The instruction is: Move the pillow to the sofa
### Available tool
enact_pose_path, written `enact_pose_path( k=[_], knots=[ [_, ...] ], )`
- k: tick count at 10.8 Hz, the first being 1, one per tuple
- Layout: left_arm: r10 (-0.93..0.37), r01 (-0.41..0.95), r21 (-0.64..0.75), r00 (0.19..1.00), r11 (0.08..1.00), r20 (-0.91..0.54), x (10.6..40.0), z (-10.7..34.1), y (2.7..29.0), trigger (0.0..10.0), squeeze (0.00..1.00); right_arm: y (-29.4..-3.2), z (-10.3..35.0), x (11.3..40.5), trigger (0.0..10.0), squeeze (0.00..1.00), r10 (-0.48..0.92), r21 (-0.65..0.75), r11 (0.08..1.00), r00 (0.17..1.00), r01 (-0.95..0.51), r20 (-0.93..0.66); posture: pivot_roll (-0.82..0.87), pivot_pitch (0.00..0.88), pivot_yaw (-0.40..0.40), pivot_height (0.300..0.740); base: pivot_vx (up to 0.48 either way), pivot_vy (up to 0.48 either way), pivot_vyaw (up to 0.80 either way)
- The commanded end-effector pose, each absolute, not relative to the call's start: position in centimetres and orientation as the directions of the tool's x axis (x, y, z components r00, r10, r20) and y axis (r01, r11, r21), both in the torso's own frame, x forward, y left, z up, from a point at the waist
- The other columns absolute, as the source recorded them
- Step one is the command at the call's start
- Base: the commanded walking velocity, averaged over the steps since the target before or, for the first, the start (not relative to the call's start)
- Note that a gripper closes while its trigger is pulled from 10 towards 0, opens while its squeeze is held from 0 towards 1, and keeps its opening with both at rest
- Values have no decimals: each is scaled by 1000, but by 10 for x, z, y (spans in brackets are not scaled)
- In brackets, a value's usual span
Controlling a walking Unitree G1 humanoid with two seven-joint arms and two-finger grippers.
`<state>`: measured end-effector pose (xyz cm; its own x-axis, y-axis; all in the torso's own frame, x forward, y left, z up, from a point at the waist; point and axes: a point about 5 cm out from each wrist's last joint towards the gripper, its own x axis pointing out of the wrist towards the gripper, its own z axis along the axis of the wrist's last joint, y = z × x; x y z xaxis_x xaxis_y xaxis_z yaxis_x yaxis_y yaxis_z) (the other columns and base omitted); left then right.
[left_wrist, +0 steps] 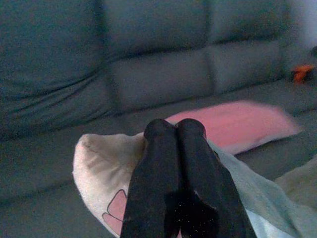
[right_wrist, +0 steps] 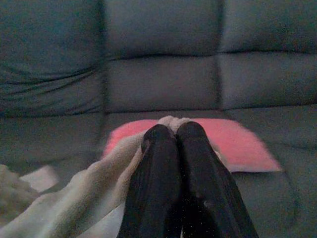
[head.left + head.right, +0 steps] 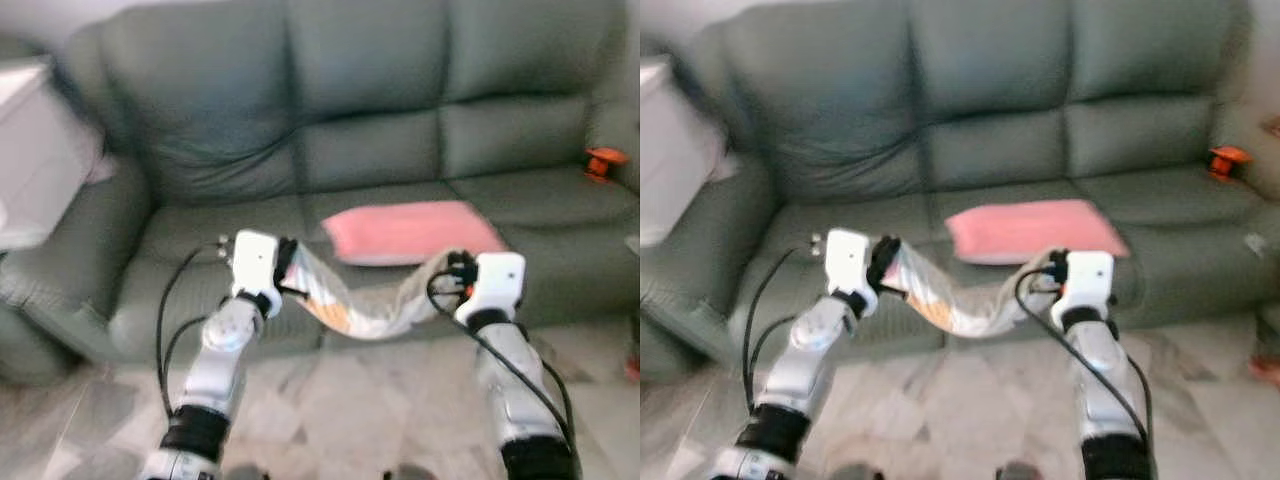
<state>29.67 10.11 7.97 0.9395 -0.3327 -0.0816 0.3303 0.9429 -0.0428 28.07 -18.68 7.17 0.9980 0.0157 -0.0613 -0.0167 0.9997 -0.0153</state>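
The left gripper (image 3: pixel 287 268) is pinched tight on one end of the pale pillow (image 3: pixel 365 300), its two black fingers (image 1: pixel 173 163) pressed together with the cream fabric bunched between and below them. The right gripper (image 3: pixel 458 270) is clamped just as tight on the other end, its fingers (image 2: pixel 176 163) closed over a tuft of the same cloth. Between the two grips the pillow sags in a loose curve, hanging in the air just in front of the front edge of the sofa (image 3: pixel 200 300) seat, over the tiled floor (image 3: pixel 340 410) and not yet resting on any cushion.

The step in hand looks like the carry: the pillow is lifted and brought up to the sofa, but the placing is still to do. The next move probably calls for both arms to reach forward together over the front edge of the seat, keeping the slack cloth from catching on that edge, then lower it onto the cushion and let go. A pink pillow (image 3: pixel 410 232) already lies on the middle seat, towards its right side; the seat to its left offers more bare room.

Both silver arms reach forward from below, forearms angled up and slightly inward, wrists at about the same height, well apart from each other. A small orange object (image 3: pixel 604 162) sits near the sofa's right end.
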Motion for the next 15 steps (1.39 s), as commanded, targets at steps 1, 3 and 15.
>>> enact_pose_path(
  k=[1, 3, 15],
  knots=[
    [-321, 320, -20, 946, 947, -48, 301, 88, 104, 10000, 0, -179, 79, 284, 10000, 0, 51, -11, 999, 998, -51, -26, -30, 0, 30, 740, 0, 480, 0],
    [-290, 290, -6, 956, 957, -49, 302, 87, 108, 10000, 0, -179, 77, 283, 10000, 0, 53, -9, 999, 998, -53, -32, -27, 0, 28, 740, 0, 480, 0],
    [-291, 291, -1, 957, 957, 1, 301, 92, 110, 10000, 0, -180, 77, 284, 10000, 0, 56, -18, 998, 998, -56, -32, -28, 0, 24, 740, 21, 200, 0]
  ],
)
